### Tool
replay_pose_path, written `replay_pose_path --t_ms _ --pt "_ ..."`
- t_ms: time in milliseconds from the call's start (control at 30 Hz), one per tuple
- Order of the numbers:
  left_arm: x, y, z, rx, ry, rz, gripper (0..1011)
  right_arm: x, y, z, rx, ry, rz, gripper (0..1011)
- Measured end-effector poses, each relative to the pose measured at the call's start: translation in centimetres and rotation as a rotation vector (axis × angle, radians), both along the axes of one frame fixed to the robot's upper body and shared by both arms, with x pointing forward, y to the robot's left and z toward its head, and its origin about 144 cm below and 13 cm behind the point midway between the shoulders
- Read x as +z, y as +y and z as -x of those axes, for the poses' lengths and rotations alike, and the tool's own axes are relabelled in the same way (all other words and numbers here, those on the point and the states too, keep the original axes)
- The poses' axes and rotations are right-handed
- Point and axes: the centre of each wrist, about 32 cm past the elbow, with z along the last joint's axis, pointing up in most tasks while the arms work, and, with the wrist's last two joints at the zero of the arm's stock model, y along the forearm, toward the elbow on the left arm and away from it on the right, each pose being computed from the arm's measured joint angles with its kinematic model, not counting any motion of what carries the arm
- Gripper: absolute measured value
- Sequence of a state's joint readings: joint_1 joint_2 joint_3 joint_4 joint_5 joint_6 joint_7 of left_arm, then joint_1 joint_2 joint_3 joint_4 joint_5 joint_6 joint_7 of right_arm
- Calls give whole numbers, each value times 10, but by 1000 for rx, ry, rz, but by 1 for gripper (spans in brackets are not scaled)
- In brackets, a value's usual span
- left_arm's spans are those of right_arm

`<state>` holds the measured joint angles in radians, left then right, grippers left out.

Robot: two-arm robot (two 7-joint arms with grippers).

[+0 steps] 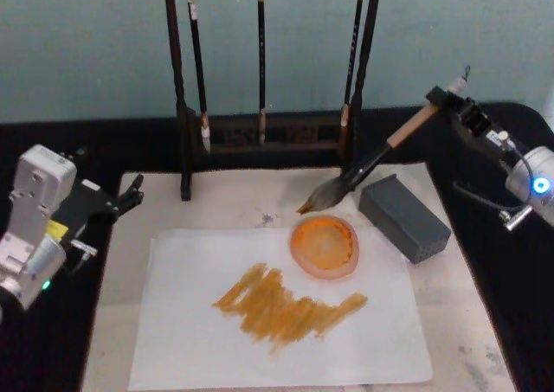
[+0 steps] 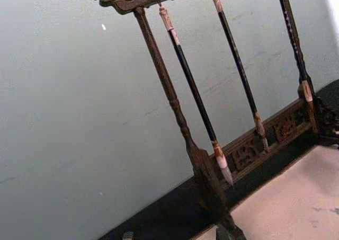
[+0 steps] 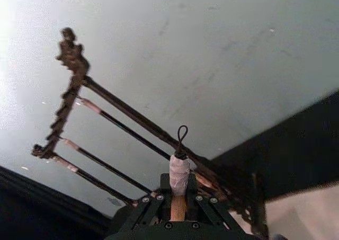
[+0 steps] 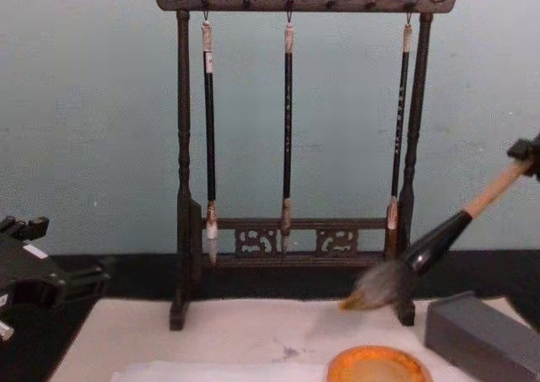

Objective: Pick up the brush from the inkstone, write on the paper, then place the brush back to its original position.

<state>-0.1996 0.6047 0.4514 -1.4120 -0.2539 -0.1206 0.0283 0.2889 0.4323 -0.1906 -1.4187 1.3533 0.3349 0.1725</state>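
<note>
The right gripper (image 1: 446,98), up over the table's far right corner, is clamped on the white-wrapped top end of the brush (image 1: 381,154); the right wrist view shows that end (image 3: 179,176) standing up between its jaws with the cord loop above. From that grip the brush's long axis slants down and away toward the robot's left, so the bristles are its lowest point. They hang clear of everything above the cream mat (image 1: 225,202), between the foot of the brush rack (image 1: 260,137) and the far end of the grey block (image 1: 405,217) (I take this to be the inkstone). The paper (image 1: 173,305), nearer the table's front edge, already carries a band of orange-brown strokes, so the writing looks done and the return remains. The block sits just beside the tip, toward the right gripper, with an orange dish (image 1: 325,247) on the paper's far edge next to it. The brush probably needs to draw back toward the right and come down. The left gripper (image 1: 130,197) is parked at the table's left edge, well apart.
</note>
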Motion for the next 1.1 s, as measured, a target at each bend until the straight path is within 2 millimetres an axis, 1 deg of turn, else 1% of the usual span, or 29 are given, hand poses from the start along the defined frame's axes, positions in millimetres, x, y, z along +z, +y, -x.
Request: replay_pose_path --t_ms 567,1100 --pt "0 0 0 0 0 0 1010 -32 -3 -1 -41 104 -34 163" --pt "0 0 0 0 0 0 1010 -48 -3 -7 -47 167 -65 163"
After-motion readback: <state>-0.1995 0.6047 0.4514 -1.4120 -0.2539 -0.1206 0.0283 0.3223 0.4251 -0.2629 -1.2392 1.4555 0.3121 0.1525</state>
